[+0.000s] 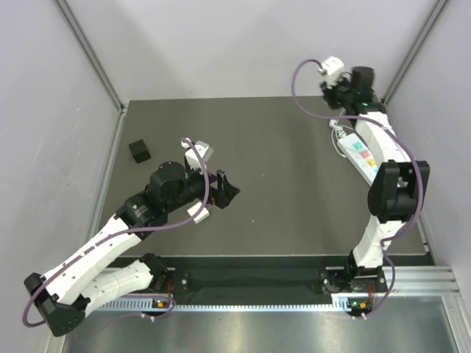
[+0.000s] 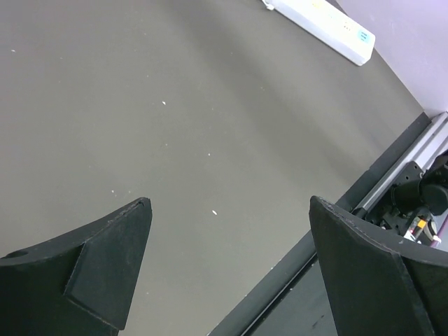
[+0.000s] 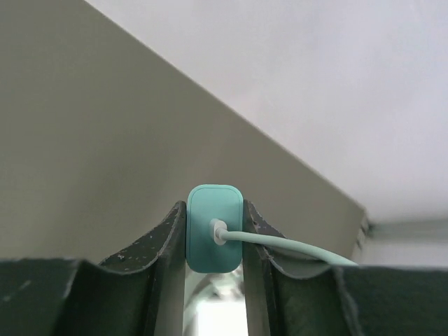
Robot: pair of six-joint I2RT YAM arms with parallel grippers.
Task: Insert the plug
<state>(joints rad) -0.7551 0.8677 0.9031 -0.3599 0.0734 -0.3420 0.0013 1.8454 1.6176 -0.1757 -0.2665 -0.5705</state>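
A teal plug (image 3: 203, 246) with a pale teal cable (image 3: 294, 246) is clamped between the fingers of my right gripper (image 3: 213, 207). In the top view my right gripper (image 1: 333, 94) is raised at the far right corner, beyond the far end of the white power strip (image 1: 358, 151); the plug itself does not show there. The strip lies along the right side of the mat and also shows in the left wrist view (image 2: 322, 24). My left gripper (image 1: 225, 190) is open and empty over the middle of the mat, its fingers (image 2: 112, 259) wide apart above bare surface.
A small black cube (image 1: 139, 151) sits at the left of the dark mat (image 1: 280, 191). White walls close in the back and both sides. A metal rail (image 1: 294, 283) runs along the near edge by the arm bases.
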